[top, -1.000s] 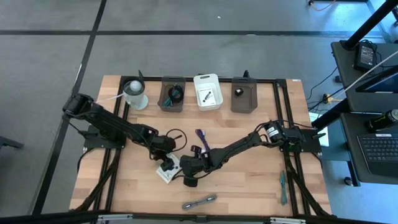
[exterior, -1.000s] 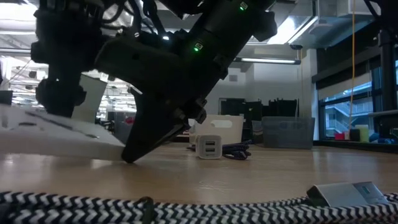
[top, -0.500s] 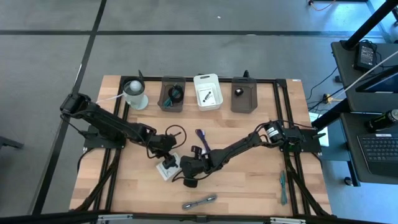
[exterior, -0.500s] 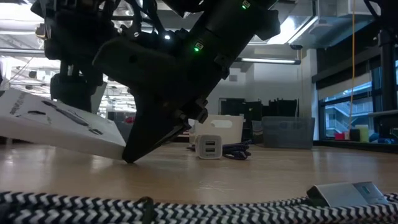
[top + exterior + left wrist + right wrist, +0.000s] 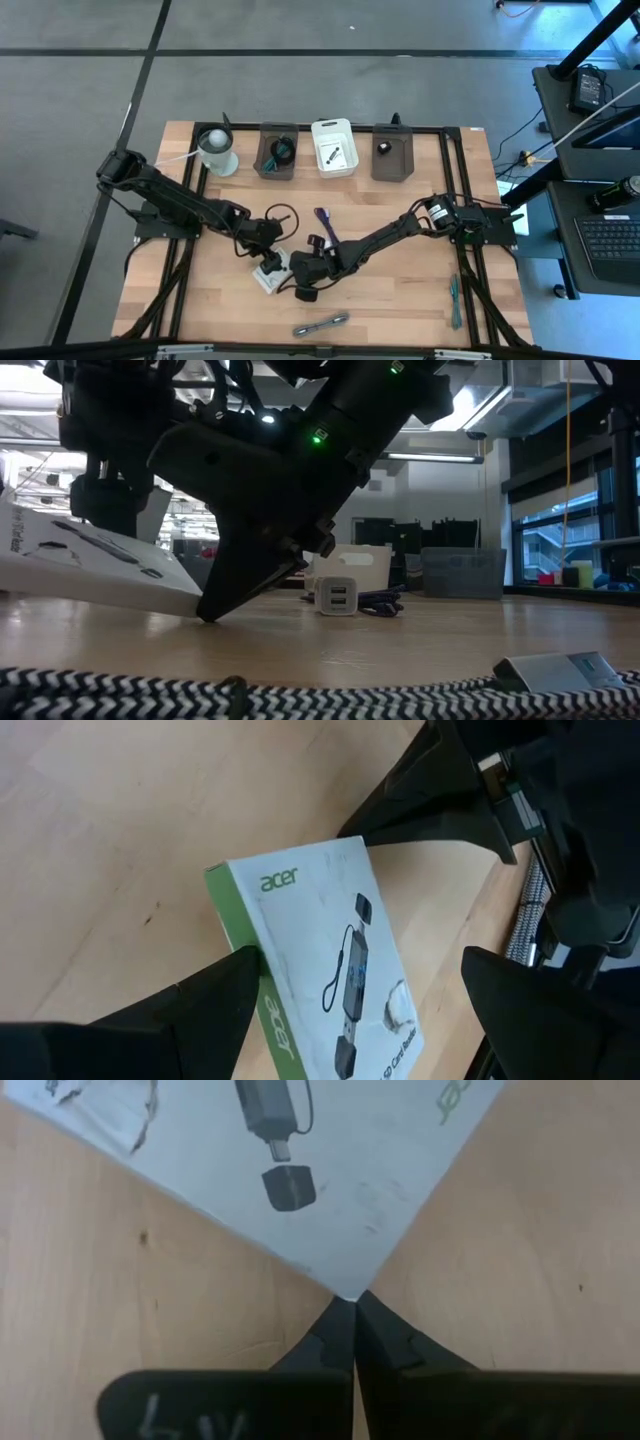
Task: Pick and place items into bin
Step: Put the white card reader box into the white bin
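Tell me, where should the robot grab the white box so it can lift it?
Probably across its two long thin edges. The box is flat and tilted, one side raised off the table, so fingers fit under. The left gripper already straddles it, one finger at the green edge. The right gripper, shut, props a corner.
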You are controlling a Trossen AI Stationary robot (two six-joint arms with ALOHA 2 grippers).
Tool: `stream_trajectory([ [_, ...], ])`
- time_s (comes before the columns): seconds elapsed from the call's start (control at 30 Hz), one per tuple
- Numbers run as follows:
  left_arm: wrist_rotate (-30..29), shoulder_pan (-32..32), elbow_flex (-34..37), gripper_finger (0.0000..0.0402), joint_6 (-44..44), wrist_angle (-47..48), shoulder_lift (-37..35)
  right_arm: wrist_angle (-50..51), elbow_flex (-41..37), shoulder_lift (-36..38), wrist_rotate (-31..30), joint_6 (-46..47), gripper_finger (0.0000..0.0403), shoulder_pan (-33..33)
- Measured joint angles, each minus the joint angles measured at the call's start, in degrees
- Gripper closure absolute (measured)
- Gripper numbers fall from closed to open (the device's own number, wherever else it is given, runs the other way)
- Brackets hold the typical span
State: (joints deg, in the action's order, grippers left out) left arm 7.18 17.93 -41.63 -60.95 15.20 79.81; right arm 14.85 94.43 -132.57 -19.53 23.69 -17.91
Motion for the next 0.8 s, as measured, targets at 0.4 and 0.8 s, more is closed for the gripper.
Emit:
stream_trajectory([
  [0.4, -3.03, 0.03, -0.41, 0.0066, 0.00, -8.23, -3.28, -6.67, -5.47, 0.50, -1.19, 5.89, 0.0398, -0.02],
  [0.8, -5.36, 0.46, -0.17, 0.0066, -2.13, -2.61, -4.11, -10.03, -5.31, 0.01, -1.59, 2.97, 0.0398, 0.59],
])
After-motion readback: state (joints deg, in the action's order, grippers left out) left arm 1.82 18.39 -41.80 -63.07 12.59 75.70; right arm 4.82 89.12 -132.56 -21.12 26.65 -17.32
